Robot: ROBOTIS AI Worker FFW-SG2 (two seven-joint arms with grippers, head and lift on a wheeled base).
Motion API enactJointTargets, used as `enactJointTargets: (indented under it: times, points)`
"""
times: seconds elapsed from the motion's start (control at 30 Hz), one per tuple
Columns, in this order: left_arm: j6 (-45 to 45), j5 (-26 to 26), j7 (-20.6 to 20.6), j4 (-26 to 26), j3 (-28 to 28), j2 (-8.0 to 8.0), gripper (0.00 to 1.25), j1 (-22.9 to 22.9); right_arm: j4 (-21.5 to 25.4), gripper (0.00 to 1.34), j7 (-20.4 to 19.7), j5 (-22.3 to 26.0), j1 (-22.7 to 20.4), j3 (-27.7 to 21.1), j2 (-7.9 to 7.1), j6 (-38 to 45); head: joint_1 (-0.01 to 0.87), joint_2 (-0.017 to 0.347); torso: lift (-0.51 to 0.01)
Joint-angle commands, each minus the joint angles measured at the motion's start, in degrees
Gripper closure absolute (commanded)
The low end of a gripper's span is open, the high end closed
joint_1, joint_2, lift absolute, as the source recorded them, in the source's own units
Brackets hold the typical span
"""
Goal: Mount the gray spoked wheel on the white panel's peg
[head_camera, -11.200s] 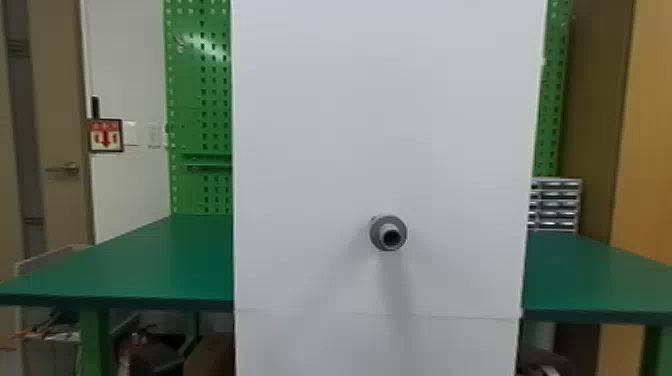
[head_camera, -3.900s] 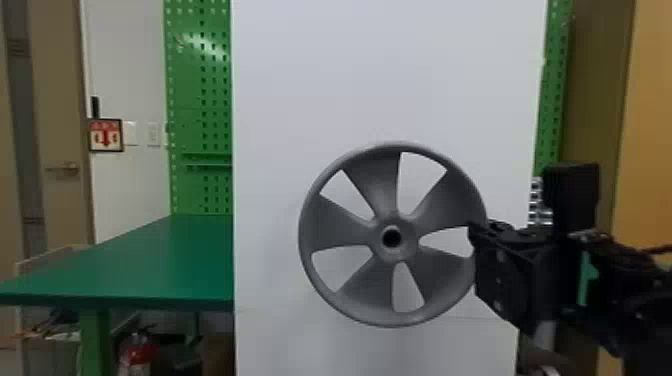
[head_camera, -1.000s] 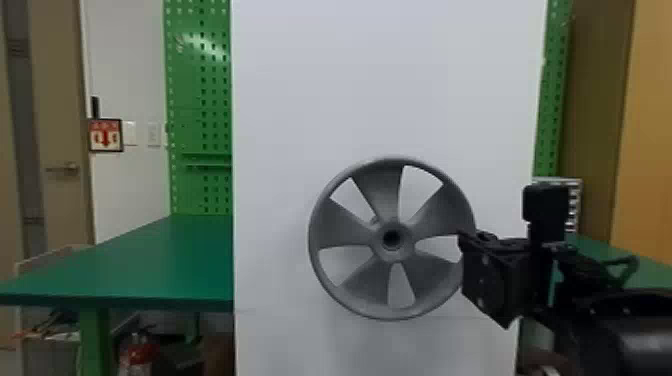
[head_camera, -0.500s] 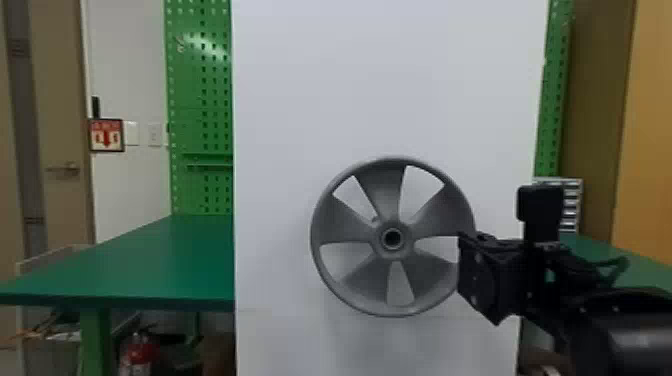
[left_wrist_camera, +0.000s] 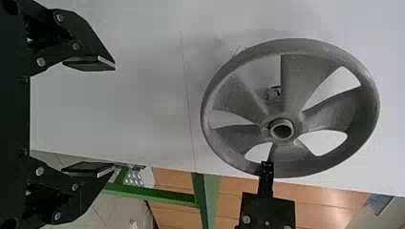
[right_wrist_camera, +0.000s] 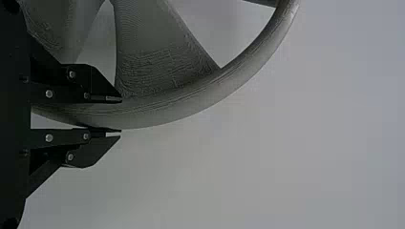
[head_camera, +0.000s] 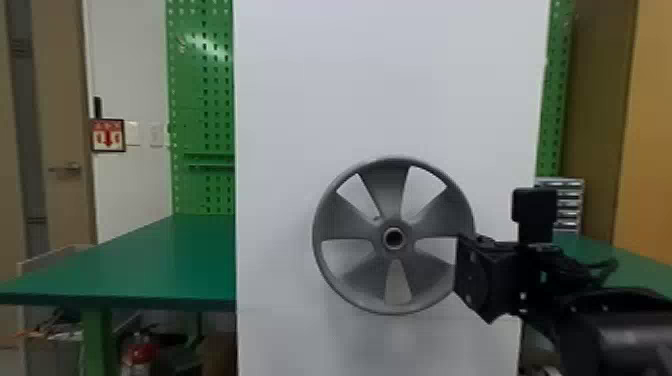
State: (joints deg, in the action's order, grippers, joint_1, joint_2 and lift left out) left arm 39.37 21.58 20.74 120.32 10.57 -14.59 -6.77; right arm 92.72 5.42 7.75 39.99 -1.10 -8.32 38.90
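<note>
Farthest left in my head view is a door [head_camera: 62,130], then a framed sign [head_camera: 108,135] on the wall, a green pegboard [head_camera: 202,90], and the green desk [head_camera: 150,260] with a red fire extinguisher [head_camera: 140,352] beneath it. My left tool [left_wrist_camera: 114,117], which I see in my left wrist view, has its fingers spread wide with nothing between them. In the middle of the head view, the gray spoked wheel [head_camera: 385,195] stands upright and face-on to me before the white panel [head_camera: 390,90]. The head view gives me the dark opening in its hub [head_camera: 381,239]; the left wrist view adds a slanted look, with a small piece [left_wrist_camera: 273,93] behind the spokes, beside the hub. I cannot tell whether the peg is inside the hub. To the right, my right tool [head_camera: 482,277] meets the wheel's edge in the head view, while my right wrist view gives the grip close up: the right tool [right_wrist_camera: 120,116] is closed on the rim, one finger on each side of it. Beyond it are a small drawer unit [head_camera: 567,205] and a tan panel [head_camera: 655,150].
</note>
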Motion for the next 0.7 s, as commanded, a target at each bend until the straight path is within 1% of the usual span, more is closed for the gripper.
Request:
enactJointTargets:
  times: [0.0,0.67]
  points:
    - [0.0,0.0,0.0,0.0,0.0,0.0,0.5,0.0,-0.1,1.22,-0.7,0.2,0.0,0.1,0.23,-0.1,0.123,-0.008,-0.397]
    - [0.0,0.0,0.0,0.0,0.0,0.0,0.5,0.0,-0.2,1.22,-0.8,0.3,0.0,0.4,0.23,-0.5,0.123,-0.008,-0.397]
